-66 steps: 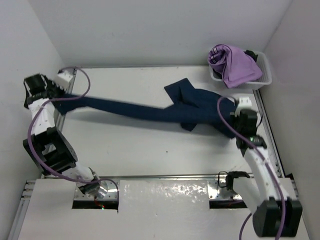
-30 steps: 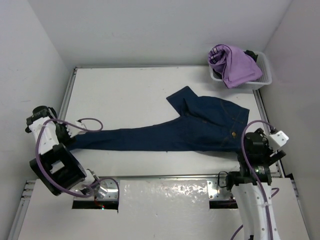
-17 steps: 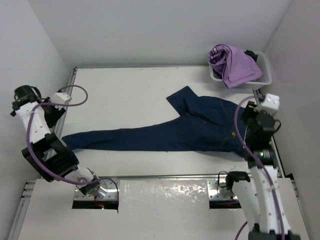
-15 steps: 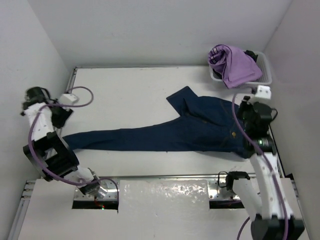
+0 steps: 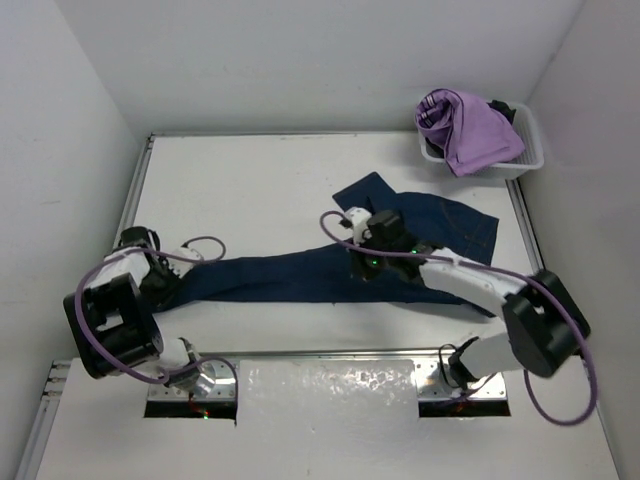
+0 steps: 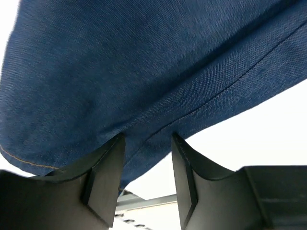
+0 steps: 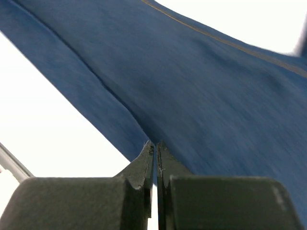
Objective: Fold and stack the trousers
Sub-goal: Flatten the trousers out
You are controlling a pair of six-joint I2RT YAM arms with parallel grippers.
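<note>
The dark navy trousers [image 5: 270, 276] lie spread across the white table, one long leg reaching left and the waist part at the right. My left gripper [image 5: 166, 281] is at the left end of that leg. In the left wrist view its jaws [image 6: 146, 140] stand open, with the edge of the denim [image 6: 144, 72] between them. My right arm reaches across to the middle of the trousers. The right gripper [image 5: 362, 267] is shut, and in the right wrist view its tips [image 7: 155, 144] are empty above the denim [image 7: 216, 96]. No waistband patch or pockets show.
A white basket [image 5: 532, 152] at the back right corner holds a lilac-purple garment [image 5: 468, 128]. White walls enclose the table on the left, back and right. A metal rail [image 5: 134, 195] runs along the left edge. The arm bases sit at the near edge.
My right arm has swung from the right edge to the middle of the trousers and shut empty above the denim. My left gripper has come down to the leg's left end.
</note>
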